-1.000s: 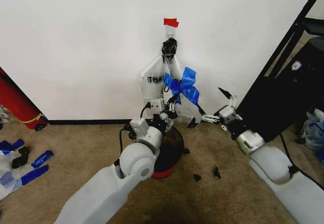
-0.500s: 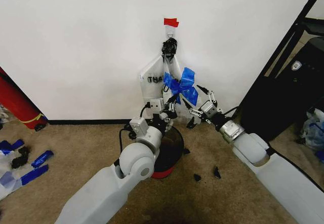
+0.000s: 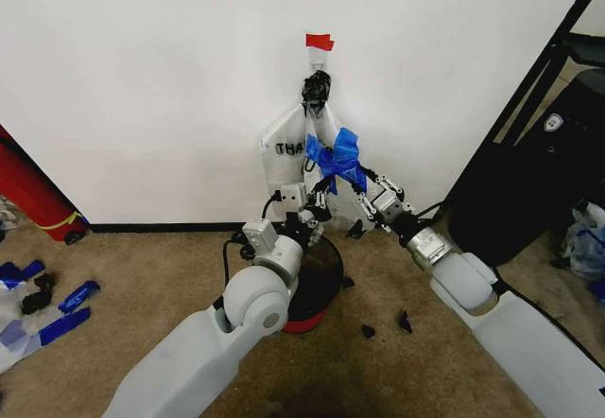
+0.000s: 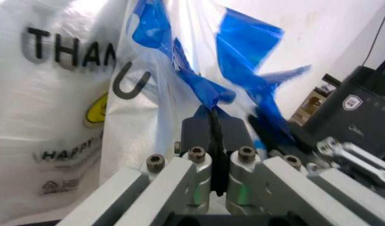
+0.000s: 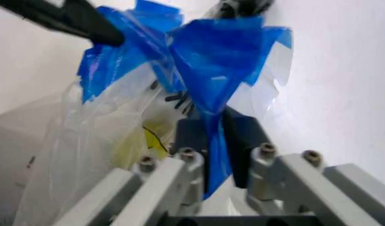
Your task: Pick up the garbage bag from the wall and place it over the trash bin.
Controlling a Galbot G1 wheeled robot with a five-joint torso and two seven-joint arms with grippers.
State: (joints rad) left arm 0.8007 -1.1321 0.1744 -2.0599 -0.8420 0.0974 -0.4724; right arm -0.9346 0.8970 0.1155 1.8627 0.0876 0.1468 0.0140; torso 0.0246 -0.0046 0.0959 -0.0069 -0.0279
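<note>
"THAN", a large "U" and "HAPPY" are read on the garbage bag (image 4: 73, 117), beside a yellow smiley — it hangs on the wall (image 3: 142, 78) under red tape (image 3: 319, 42), above the trash bin (image 3: 317, 281). The left gripper (image 4: 216, 155) is clamped on a blue fold of it. The right gripper (image 5: 212, 146) is pinched narrow on another blue patch. In the head view, both grippers are seen meeting at the bag's blue patches.
</note>
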